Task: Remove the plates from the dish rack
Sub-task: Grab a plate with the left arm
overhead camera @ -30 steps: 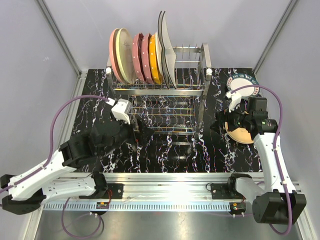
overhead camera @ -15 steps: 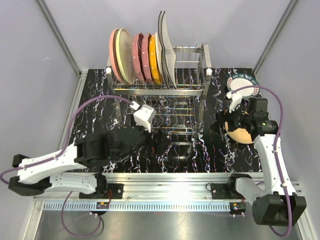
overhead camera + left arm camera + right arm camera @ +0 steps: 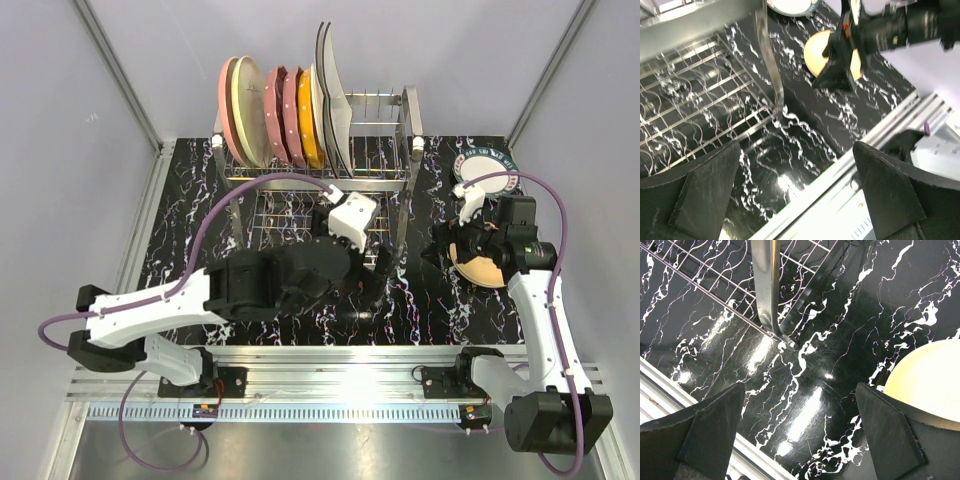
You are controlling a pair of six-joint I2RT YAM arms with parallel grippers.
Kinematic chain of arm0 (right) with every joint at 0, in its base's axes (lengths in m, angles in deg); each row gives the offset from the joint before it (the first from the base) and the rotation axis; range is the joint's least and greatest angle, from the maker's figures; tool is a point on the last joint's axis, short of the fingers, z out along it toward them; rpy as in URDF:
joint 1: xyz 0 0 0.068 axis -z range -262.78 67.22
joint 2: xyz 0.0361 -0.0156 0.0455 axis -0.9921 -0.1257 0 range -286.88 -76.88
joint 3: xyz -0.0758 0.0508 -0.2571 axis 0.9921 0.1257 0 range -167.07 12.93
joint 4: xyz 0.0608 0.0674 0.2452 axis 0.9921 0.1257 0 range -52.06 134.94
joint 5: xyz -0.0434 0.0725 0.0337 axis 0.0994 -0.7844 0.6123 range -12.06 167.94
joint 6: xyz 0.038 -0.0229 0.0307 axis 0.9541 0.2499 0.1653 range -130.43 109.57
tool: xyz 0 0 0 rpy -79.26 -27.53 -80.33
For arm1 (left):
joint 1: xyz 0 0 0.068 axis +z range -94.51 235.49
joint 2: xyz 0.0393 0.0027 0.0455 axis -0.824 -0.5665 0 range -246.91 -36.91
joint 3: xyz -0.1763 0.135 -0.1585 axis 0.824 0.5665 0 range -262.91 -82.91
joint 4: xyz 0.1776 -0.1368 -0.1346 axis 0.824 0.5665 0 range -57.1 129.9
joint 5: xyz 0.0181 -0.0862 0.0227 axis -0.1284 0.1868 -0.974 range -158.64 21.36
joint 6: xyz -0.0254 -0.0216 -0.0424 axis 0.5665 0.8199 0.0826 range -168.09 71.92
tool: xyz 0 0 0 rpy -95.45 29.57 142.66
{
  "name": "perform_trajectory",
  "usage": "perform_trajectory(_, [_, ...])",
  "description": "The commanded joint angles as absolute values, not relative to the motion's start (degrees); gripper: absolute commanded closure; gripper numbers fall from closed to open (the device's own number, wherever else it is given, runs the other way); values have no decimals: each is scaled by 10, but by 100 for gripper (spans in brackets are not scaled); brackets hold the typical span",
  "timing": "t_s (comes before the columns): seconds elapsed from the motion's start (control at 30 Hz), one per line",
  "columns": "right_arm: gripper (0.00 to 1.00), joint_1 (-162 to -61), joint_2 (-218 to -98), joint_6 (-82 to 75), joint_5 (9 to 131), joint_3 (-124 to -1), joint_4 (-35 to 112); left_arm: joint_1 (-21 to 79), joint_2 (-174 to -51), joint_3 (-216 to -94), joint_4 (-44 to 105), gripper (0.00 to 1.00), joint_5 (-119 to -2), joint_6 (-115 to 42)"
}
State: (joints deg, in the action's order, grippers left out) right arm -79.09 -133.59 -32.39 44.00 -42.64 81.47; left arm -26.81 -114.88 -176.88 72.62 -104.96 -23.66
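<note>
The dish rack (image 3: pixel 320 185) stands at the back of the table, with several plates (image 3: pixel 285 115) upright in its left half: pink, cream, maroon dotted, orange and squarish white. A teal-rimmed plate (image 3: pixel 487 166) and a tan plate (image 3: pixel 480 270) lie flat on the table to the right. My left gripper (image 3: pixel 368 282) hangs open and empty over the table in front of the rack's right end. My right gripper (image 3: pixel 432 252) is open and empty beside the tan plate (image 3: pixel 932 375). The left wrist view shows the tan plate (image 3: pixel 816 50) partly behind the right gripper.
The rack's lower wire tier (image 3: pixel 700 105) and its right front leg (image 3: pixel 765 285) stand close to both grippers. The aluminium rail (image 3: pixel 330 355) runs along the near edge of the black marble table (image 3: pixel 440 310). Grey walls close in the sides.
My left arm has swung right, from in front of the rack's left side to in front of its right end. The right arm has stayed put.
</note>
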Motion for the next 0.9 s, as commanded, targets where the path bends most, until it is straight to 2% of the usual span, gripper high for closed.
perform_trajectory(0.0, [0, -790, -1320, -316, 439, -426, 796, -270, -1169, -1827, 722, 1, -1103, -251])
perform_trajectory(0.2, [0, -790, -1316, -315, 435, -428, 797, -266, -1238, -1944, 717, 1, -1185, -294])
perform_trajectory(0.37, [0, -790, -1309, -314, 434, -426, 798, -226, -1328, -2114, 779, 1, -1179, -277])
perform_trajectory(0.47, [0, -790, -1306, -314, 431, -427, 798, -217, -1367, -2157, 785, 1, -1205, -282])
perform_trajectory(0.73, [0, -790, -1296, -314, 427, -426, 798, -204, -1380, -2150, 720, 1, -1259, -293])
perform_trajectory(0.87, [0, -790, -1295, -314, 427, -428, 799, -197, -1381, -2128, 687, 1, -1328, -305])
